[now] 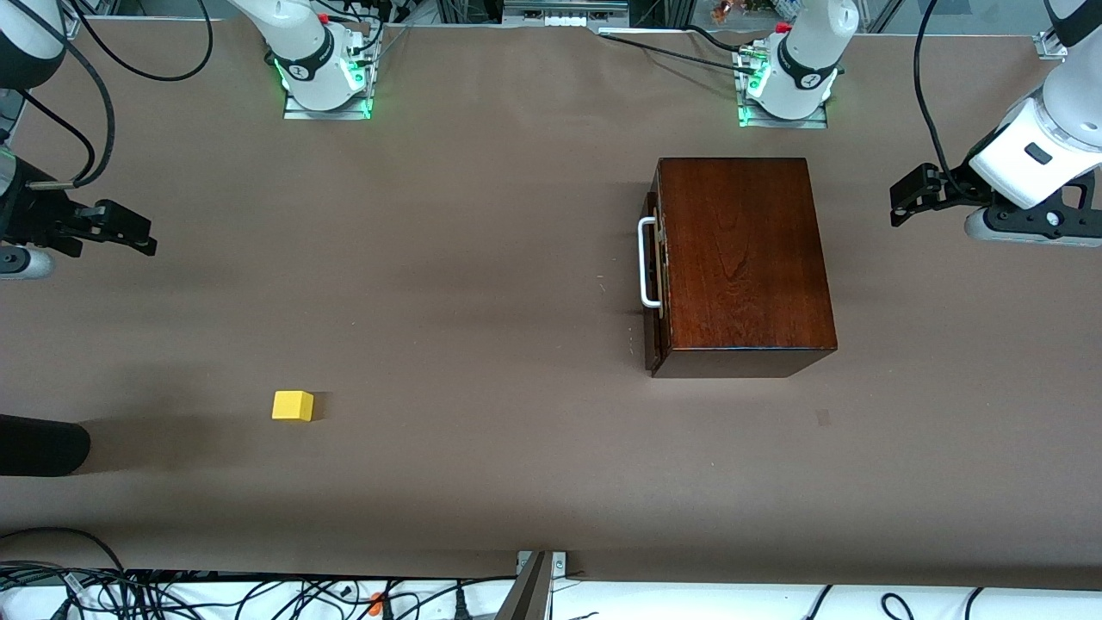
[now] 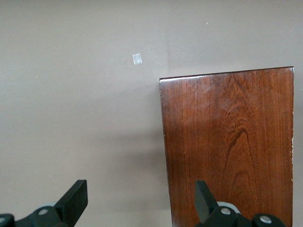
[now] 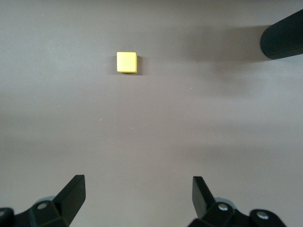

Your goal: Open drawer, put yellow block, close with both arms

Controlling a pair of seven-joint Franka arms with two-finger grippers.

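Nearest the front camera lay the yellow block (image 1: 293,406), alone on the table (image 1: 482,448) toward the right arm's end. Farther from that camera sat the wooden box (image 1: 740,258), its drawer (image 1: 652,267) shut and the white handle (image 1: 646,263) untouched. Both grippers hung in the air with fingers spread and empty: the right gripper (image 1: 129,231) over bare table at its own end, the left gripper (image 1: 904,202) just beside the box. Nothing looked begun; opening the drawer seemed the step in hand, calling for one gripper to reach the handle and pull.

Drawer (image 1: 653,274) shut; yellow block (image 1: 293,406) on table (image 1: 482,284).
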